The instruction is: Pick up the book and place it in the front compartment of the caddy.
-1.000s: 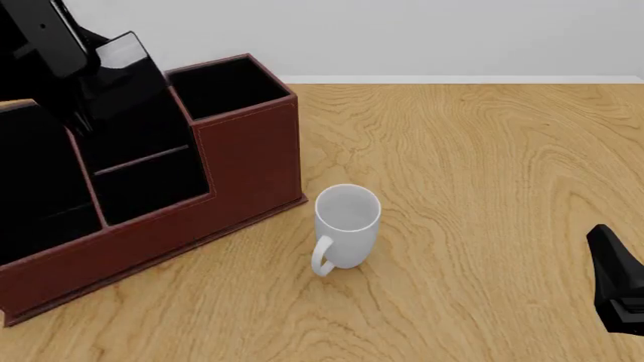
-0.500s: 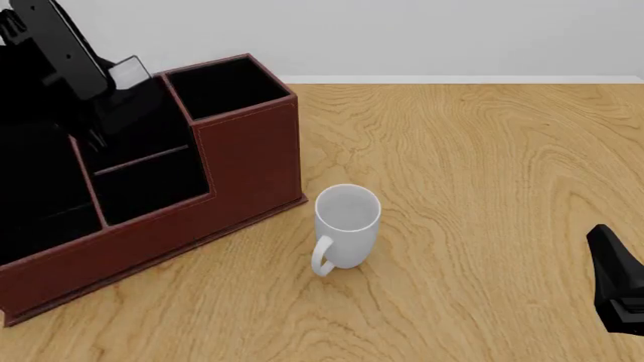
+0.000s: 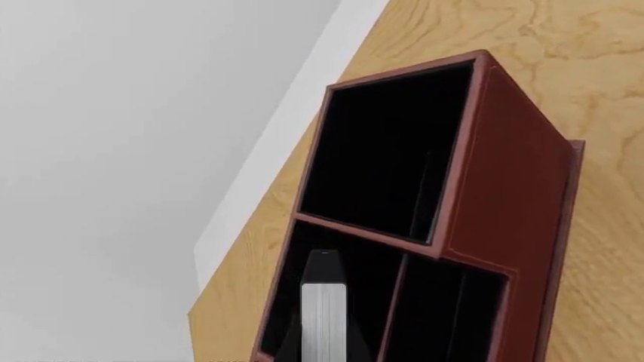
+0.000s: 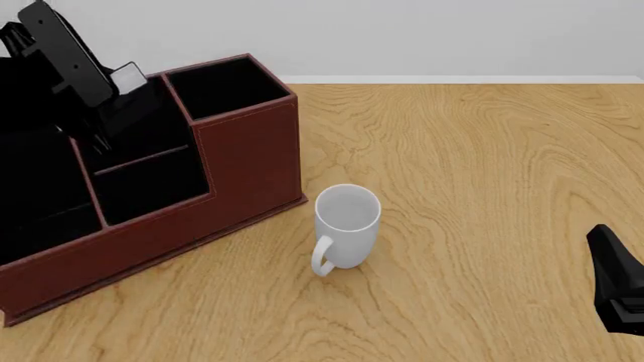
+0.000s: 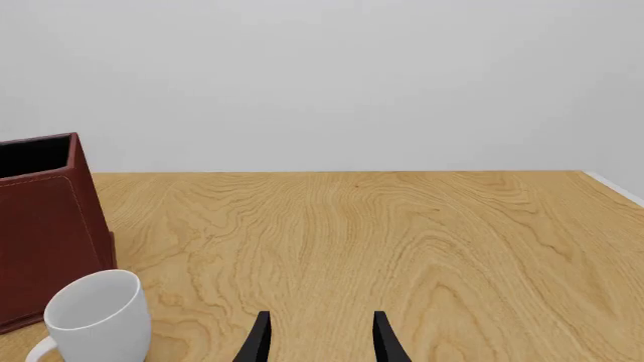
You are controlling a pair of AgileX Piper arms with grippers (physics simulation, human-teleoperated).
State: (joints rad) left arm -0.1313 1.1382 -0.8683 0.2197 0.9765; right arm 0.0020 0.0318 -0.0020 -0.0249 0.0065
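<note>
**While the book is hanging over the caddy**

While the left claw [image 4: 105,113] is grasping the book [image 4: 129,76] at the upper left of the front view, we are seeing the book tilting above the rear compartments of the caddy [image 4: 252,158], not in the low front one. Looking down the left wrist view, we are seeing its pale page edges [image 3: 323,317] over the caddy's [image 3: 503,188] black inside. Our right claw [image 5: 319,339] is resting released at the lower right, fingers apart above the table [image 4: 483,151]. The mug [image 4: 348,226] is standing just beside the caddy.

The book [image 4: 129,76] has sunk lower into the caddy [image 4: 246,162].
</note>
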